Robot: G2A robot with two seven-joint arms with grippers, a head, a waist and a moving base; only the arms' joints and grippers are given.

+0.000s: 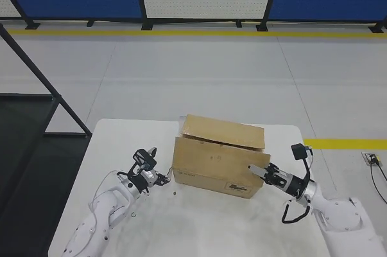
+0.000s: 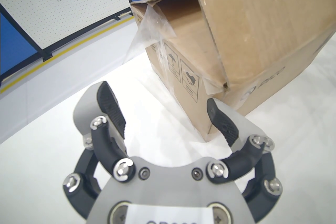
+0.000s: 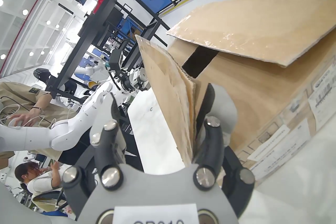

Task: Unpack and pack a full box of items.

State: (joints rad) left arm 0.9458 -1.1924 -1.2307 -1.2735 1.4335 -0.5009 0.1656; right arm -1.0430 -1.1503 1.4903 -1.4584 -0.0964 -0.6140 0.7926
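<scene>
On the white table [image 1: 199,225] sits the cardboard box [image 1: 215,164], its top flap [image 1: 222,132] lifted a little and a strip of clear tape [image 2: 149,30] peeling from one corner. Beside the box's left end the left gripper [image 2: 157,96] hangs just short of the cardboard, spread wide with nothing in its grasp. At the other end the right gripper [image 3: 161,96] straddles a side flap [image 3: 168,93], jaws apart, one finger [image 3: 208,99] against the card, the other clear of it
</scene>
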